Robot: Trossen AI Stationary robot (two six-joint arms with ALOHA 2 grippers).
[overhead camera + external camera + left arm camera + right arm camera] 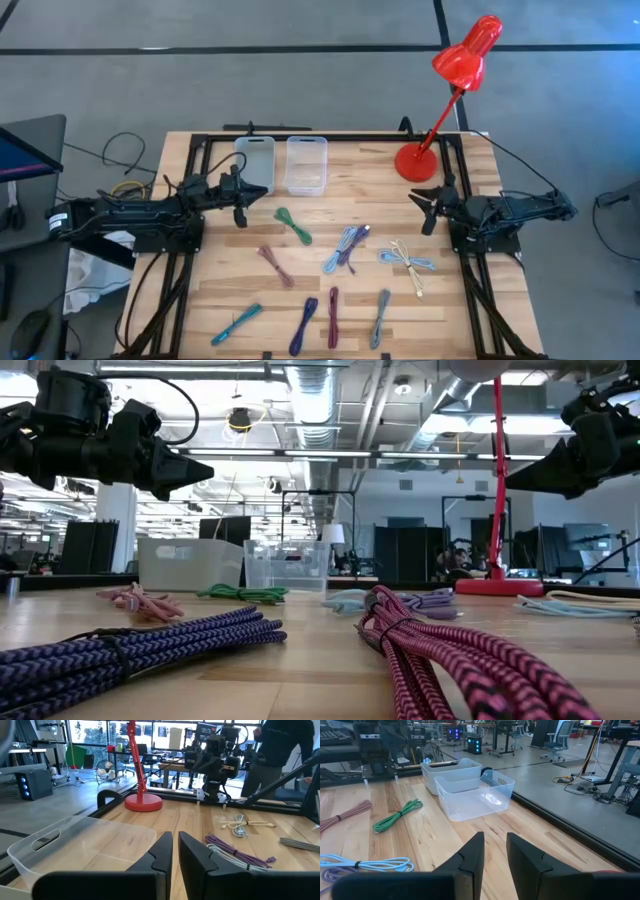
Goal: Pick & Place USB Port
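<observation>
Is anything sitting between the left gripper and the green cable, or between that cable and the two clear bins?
Nothing visible blocks either path. The left gripper hangs above bare wood beside the green cable, and only open table separates that cable from the clear bins. The other cables lie farther from the bins.

**No readable text**

No words, labels, brand marks, numbers or signs can be read in any view. The cables, bins, lamp, arms and table carry no legible print, and the room's screens are too small to read.
</observation>
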